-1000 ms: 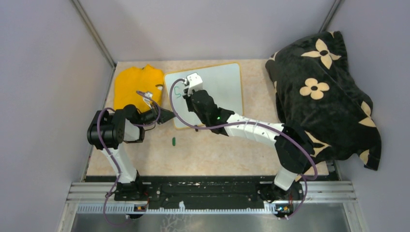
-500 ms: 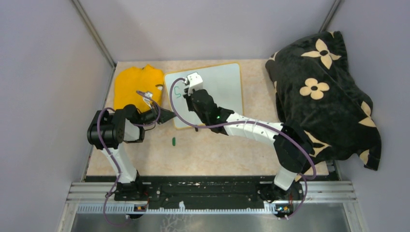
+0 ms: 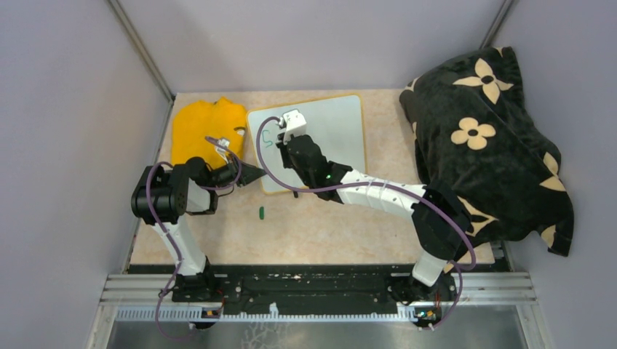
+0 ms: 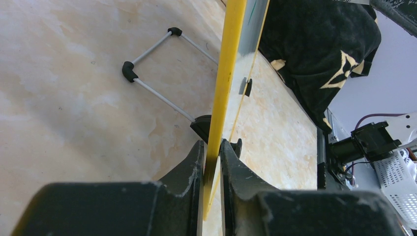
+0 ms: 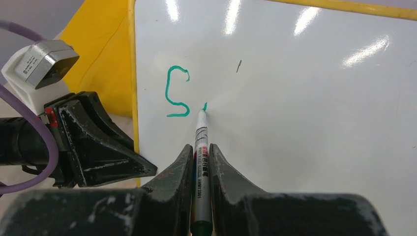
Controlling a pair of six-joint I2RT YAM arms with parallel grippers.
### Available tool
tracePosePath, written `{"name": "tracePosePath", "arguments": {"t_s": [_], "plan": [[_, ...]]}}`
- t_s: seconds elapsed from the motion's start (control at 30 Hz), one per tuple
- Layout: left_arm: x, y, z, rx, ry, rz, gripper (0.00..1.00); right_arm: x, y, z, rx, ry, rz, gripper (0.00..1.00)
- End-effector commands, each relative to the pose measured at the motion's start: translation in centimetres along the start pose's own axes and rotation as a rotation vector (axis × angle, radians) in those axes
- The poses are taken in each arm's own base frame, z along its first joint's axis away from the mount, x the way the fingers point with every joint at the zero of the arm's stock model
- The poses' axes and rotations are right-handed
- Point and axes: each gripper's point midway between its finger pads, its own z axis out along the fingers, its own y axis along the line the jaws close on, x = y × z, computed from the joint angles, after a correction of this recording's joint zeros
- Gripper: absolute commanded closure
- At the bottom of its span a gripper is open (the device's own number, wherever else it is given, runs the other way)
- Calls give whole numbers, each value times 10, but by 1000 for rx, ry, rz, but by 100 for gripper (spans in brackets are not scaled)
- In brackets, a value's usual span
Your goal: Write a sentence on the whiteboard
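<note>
Worryingly, left gripper (image 4: 212, 145) pinched the whiteboard (image 5: 295, 98) by its left edge, right gripper (image 5: 200, 147) clamped the marker (image 5: 201, 167); any board slip could smear the sentence (image 5: 178, 92).

Whiteboard (image 5: 305, 147) glossy, smooth; yellow cloth (image 3: 200, 127) matt; blanket (image 3: 495, 145) plush.

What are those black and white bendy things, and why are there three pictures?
They are two robot arms bolted to a table. One picture looks down from above; the other two come from a camera on each wrist, looking at what that arm grips. The right fingers pinch a marker with its tip on the whiteboard, beside a green S. The left fingers clamp the board's edge. Also on the table: a yellow cloth, a black flowered blanket and a small green thing, perhaps the marker's cap.
</note>
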Motion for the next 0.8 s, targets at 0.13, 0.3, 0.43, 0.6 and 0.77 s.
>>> {"name": "tracePosePath", "arguments": {"t_s": [0.13, 0.3, 0.43, 0.6, 0.77], "plan": [[1, 10, 0, -31, -6, -11, 100, 1, 0, 0, -9, 2, 28, 100], [2, 11, 0, -31, -5, -12, 100, 1, -1, 0, -7, 3, 28, 100], [1, 10, 0, -31, -6, -10, 100, 6, -2, -1, -6, 16, 27, 100], [1, 10, 0, -31, -6, -11, 100, 11, -3, -2, -6, 23, 33, 100], [1, 10, 0, -31, -6, -10, 100, 8, -2, -2, -6, 17, 35, 100]]}}
